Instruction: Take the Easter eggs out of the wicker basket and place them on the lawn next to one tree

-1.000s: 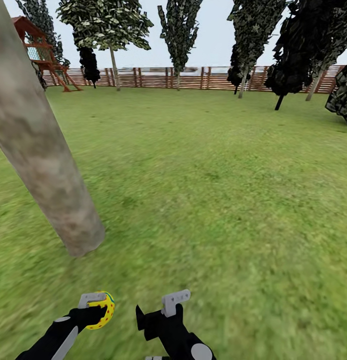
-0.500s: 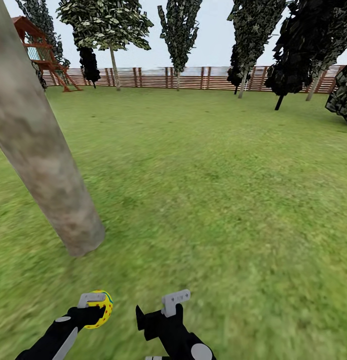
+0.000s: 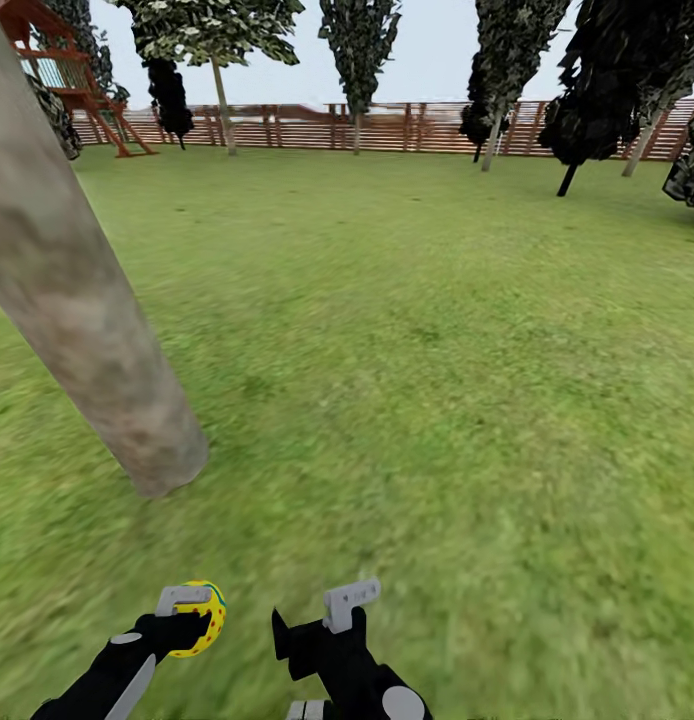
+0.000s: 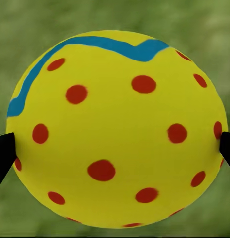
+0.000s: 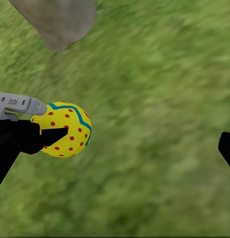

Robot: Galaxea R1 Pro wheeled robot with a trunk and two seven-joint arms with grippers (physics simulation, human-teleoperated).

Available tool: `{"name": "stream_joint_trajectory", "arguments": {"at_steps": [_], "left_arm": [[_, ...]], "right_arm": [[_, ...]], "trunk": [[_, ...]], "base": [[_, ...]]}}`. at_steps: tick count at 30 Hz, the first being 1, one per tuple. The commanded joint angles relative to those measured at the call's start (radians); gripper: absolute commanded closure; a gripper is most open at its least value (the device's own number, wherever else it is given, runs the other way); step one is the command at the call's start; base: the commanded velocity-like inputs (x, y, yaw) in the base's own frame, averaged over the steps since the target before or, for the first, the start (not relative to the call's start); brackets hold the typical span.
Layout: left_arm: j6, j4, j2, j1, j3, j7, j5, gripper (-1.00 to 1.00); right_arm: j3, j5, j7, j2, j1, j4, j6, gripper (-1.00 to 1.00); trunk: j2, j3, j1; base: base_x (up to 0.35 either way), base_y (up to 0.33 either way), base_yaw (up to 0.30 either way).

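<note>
the left gripper [image 3: 199, 612] pinches one easter egg [image 3: 204, 618], yellow with red dots and a blue zigzag, low at the robot's front left and above the lawn [image 3: 437, 380]. in the left wrist view the egg [image 4: 117, 129] sits between the two dark fingertips [image 4: 3, 153], each touching a side at about its widest part. the right gripper [image 3: 312, 620] is spread and carries nothing; from the right wrist view the egg [image 5: 65, 129] hangs over bare grass with the foot of the tree [image 5: 57, 20] not far beyond it. in the head view the thick grey-tan trunk of the tree [image 3: 87, 310] stands ahead and to the left, near but clearly apart from the egg.

the main risk, as i judge it, is the release. the egg is round and smooth and the hold is only two small contact points, so a jolt from the base or arm could make it slip out early. if it is let go from this height it may bounce or roll on the grass and come to rest too far from the trunk to count as next to it. lowering it closer to the ground and nearer the trunk first would reduce that. swinging the left arm in too fast could also knock the egg against the trunk. the basket and the other two eggs cannot be placed from these views
</note>
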Motion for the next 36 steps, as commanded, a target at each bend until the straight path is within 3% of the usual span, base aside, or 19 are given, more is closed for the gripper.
{"name": "stream_joint_trajectory", "arguments": {"at_steps": [1, 11, 17, 36], "left_arm": [[0.004, -0.002, 0.001, 0.0, -0.005, 0.006, 0.01, 1.0], [0.004, -0.002, 0.002, 0.0, -0.008, 0.0, 0.011, 1.0], [0.002, -0.002, 0.003, 0.0, -0.007, -0.07, 0.01, 1.0], [-0.031, 0.0, 0.003, 0.0, -0.007, -0.074, 0.007, 1.0]], "right_arm": [[0.002, -0.011, -0.01, 0.0, -0.001, -0.001, 0.003, -1.0], [0.003, -0.011, -0.01, 0.0, -0.001, -0.001, 0.003, -1.0], [0.003, -0.011, -0.01, 0.0, -0.001, -0.001, 0.003, -1.0], [0.003, -0.011, -0.01, 0.0, -0.001, -0.001, 0.003, -1.0]], "trunk": [[-0.001, -0.005, 0.0], [-0.003, -0.043, 0.005], [-0.004, -0.067, 0.007], [-0.009, -0.14, 0.016]], "base": [[0.0, 0.0, 0.0], [0.0, 0.0, 0.0], [0.0, 0.0, 0.0], [0.0, 0.0, 0.0]]}}
